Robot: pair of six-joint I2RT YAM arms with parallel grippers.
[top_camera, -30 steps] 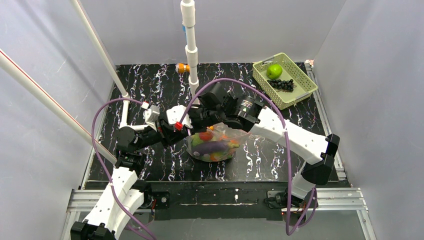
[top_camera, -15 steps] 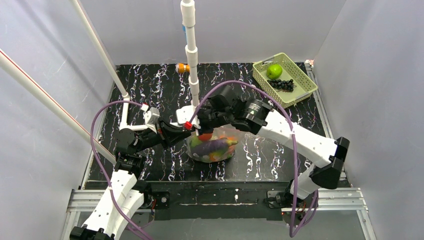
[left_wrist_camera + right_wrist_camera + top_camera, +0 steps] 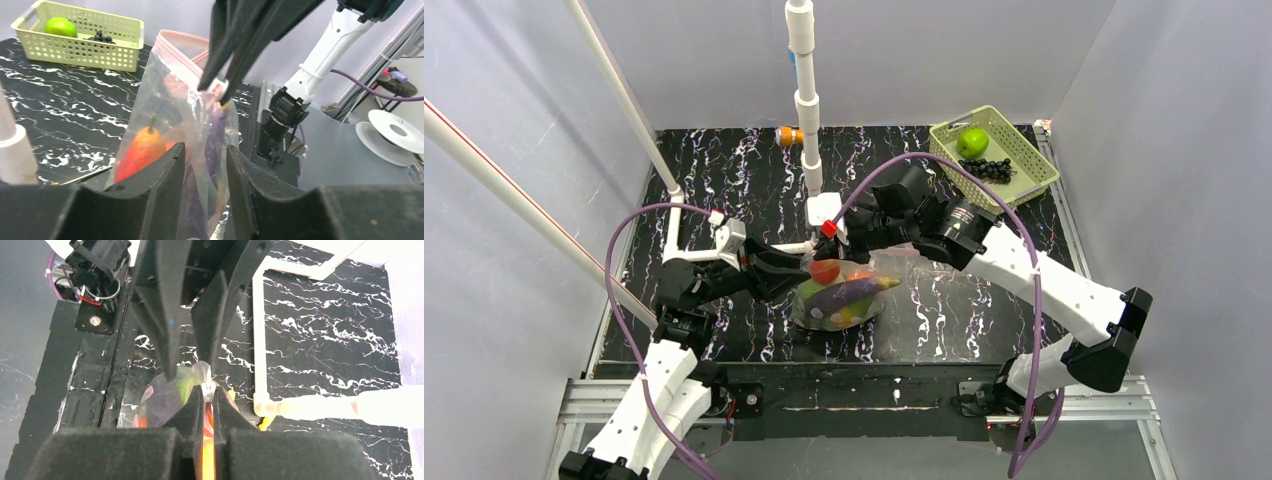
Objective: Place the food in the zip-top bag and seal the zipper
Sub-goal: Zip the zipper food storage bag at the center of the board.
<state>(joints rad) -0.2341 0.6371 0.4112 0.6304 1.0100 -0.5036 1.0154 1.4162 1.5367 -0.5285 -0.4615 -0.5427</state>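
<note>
The zip-top bag (image 3: 856, 310) stands mid-table, holding the food: a red fruit (image 3: 825, 270), a purple eggplant (image 3: 849, 292) and an orange fruit (image 3: 142, 147). Its pink zipper (image 3: 175, 44) runs along the raised mouth. My right gripper (image 3: 208, 387) is shut on the zipper's white end tab and comes down from above in the left wrist view (image 3: 218, 92). My left gripper (image 3: 205, 147) is open, with loose bag film hanging between its fingers without being pinched. From the right wrist it shows as the left gripper (image 3: 187, 367) pointing down at the bag.
A pale green basket (image 3: 1027, 160) at the back right holds a green fruit (image 3: 972, 141) and black grapes (image 3: 989, 168). A white pipe post (image 3: 808, 110) rises behind the bag, with white pipe rails (image 3: 674, 215) to the left. An orange object (image 3: 789, 136) lies at the back.
My left gripper has opened and let go of the bag film. My right gripper has shut on the zipper tab, and that arm has swung to the right.
</note>
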